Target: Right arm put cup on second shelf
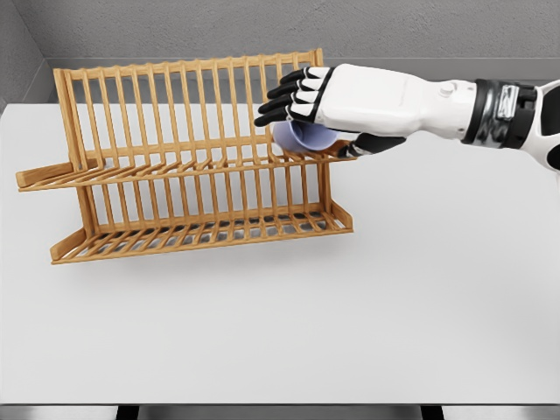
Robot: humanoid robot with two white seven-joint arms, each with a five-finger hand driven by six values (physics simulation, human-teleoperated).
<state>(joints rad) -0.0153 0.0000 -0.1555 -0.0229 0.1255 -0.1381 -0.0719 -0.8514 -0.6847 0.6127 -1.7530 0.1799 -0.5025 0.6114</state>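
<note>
— Cup [304, 138]: what does it look like?

— Pale lilac-blue, smooth, small and rounded. Only part of it shows, below the fingers [284, 98] of the right hand [325, 103]; the rest is covered by the white palm and the dark thumb.

— Is the hand holding it?

— Yes, the fingers curl over the top of it and the thumb comes under from the right, so the cup is gripped. The arm comes in from the picture's right edge, stretched out nearly level.

— Where is the cup, exactly?

— At the right end of the upper shelf [175, 166] of the wooden rack [188, 157], right at the slats. Whether its bottom touches the slats or hangs just above them I cannot tell.

— And the rack itself?

— Light wood, two slatted shelves one above the other, with a tall back row of upright bars. It stands on the white tabletop [289, 324], turned a little so its left end is nearer. The lower shelf [201, 232] holds nothing; the upper one has only the cup at its end.
</note>
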